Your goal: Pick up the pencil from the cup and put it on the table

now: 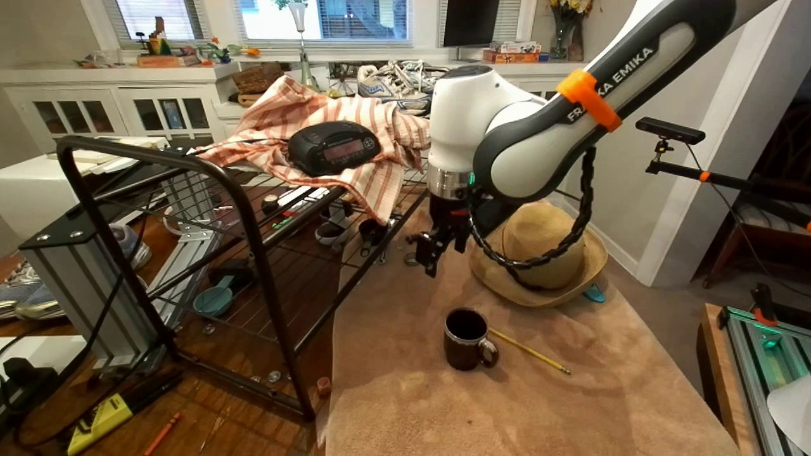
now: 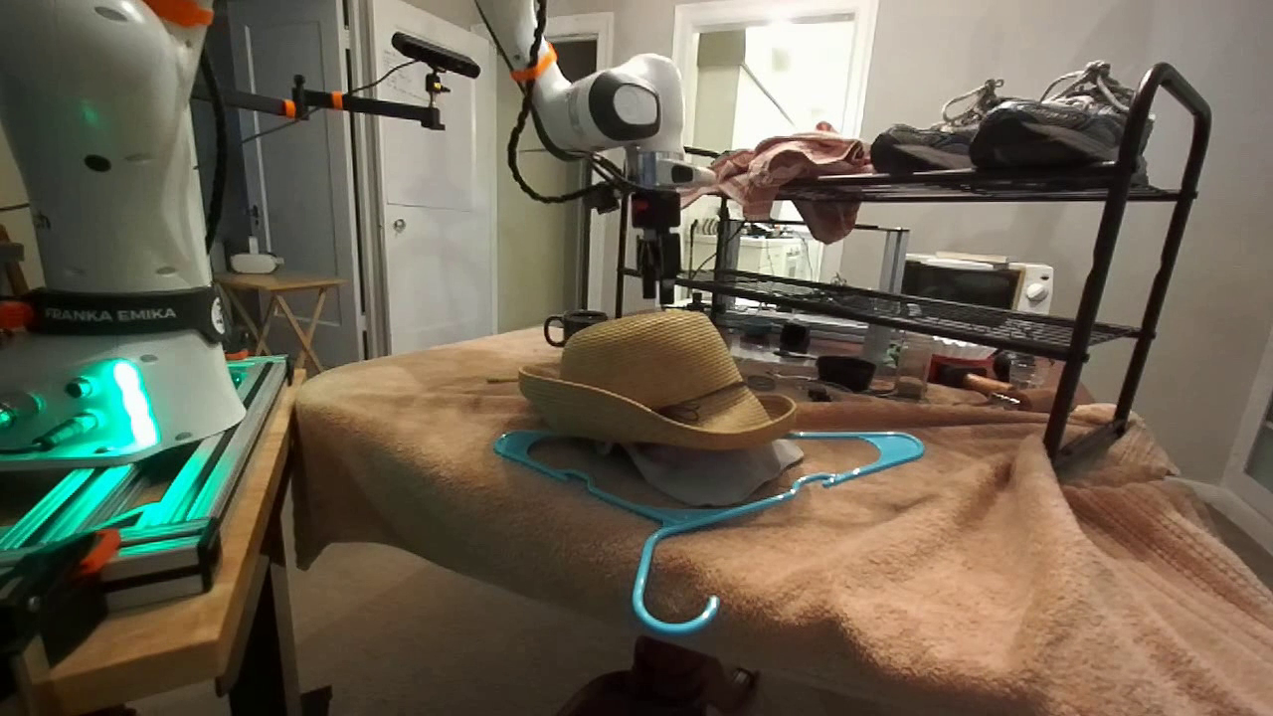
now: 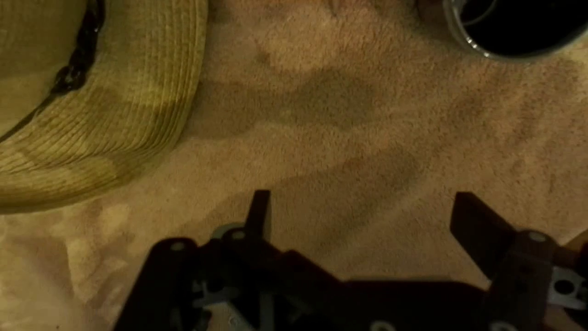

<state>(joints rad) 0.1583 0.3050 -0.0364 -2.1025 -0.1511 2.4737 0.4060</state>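
The thin yellow pencil (image 1: 531, 350) lies on the tan cloth-covered table (image 1: 532, 418) beside the dark brown cup (image 1: 462, 347), one end close to or behind the cup. Only a small bit of the pencil (image 2: 502, 379) shows in an exterior view, by the hat. The cup stands upright; it also shows there, behind the hat (image 2: 575, 322), and its rim shows in the wrist view (image 3: 519, 27). My gripper (image 1: 445, 258) hangs above the table, farther back than the cup. In the wrist view its fingers (image 3: 363, 195) are wide apart with nothing between them. The pencil is out of the wrist view.
A straw hat (image 1: 542, 247) lies close to the gripper and also shows in the wrist view (image 3: 138, 115). A black wire rack (image 1: 253, 253) with a clock radio (image 1: 332, 149) and striped cloth stands along the table. A blue hanger (image 2: 656, 517) lies under the hat.
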